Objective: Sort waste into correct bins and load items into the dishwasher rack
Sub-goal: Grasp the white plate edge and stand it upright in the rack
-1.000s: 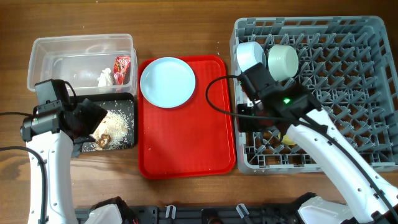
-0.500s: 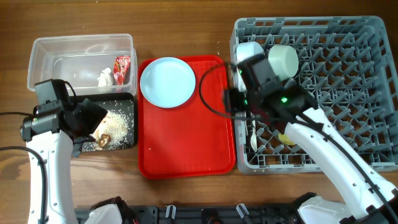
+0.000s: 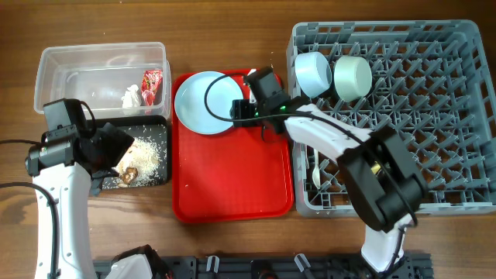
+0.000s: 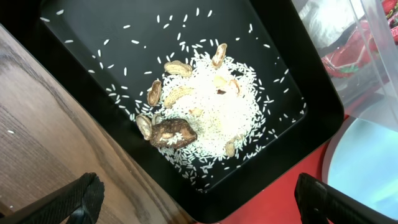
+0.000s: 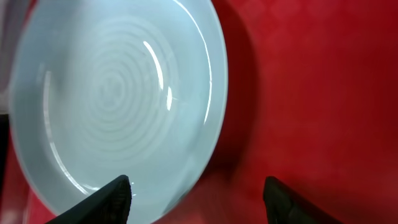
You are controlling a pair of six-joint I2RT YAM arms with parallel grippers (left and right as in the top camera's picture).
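A pale blue plate (image 3: 208, 102) (image 5: 112, 99) lies at the back of the red tray (image 3: 232, 178). My right gripper (image 3: 245, 108) (image 5: 199, 199) hangs open and empty over the plate's right rim. In the grey dishwasher rack (image 3: 434, 116) a pale blue bowl (image 3: 312, 71) and a pale green bowl (image 3: 353, 75) rest on their sides, and a white utensil (image 3: 316, 172) lies near the left wall. My left gripper (image 3: 115, 151) (image 4: 199, 196) is open and empty above the black tray (image 4: 81, 56), which holds rice and brown scraps (image 4: 211, 106).
The clear tub (image 3: 93, 62) at the back left holds a red wrapper (image 3: 152, 84) and a white tissue (image 3: 130, 97). The black tray (image 3: 159, 174) sits just in front of it, touching the red tray's left edge. My right arm reaches across the rack's left wall.
My right gripper has opened and swung left, from inside the rack to above the plate. A white utensil now lies in the rack. The left arm has not moved.
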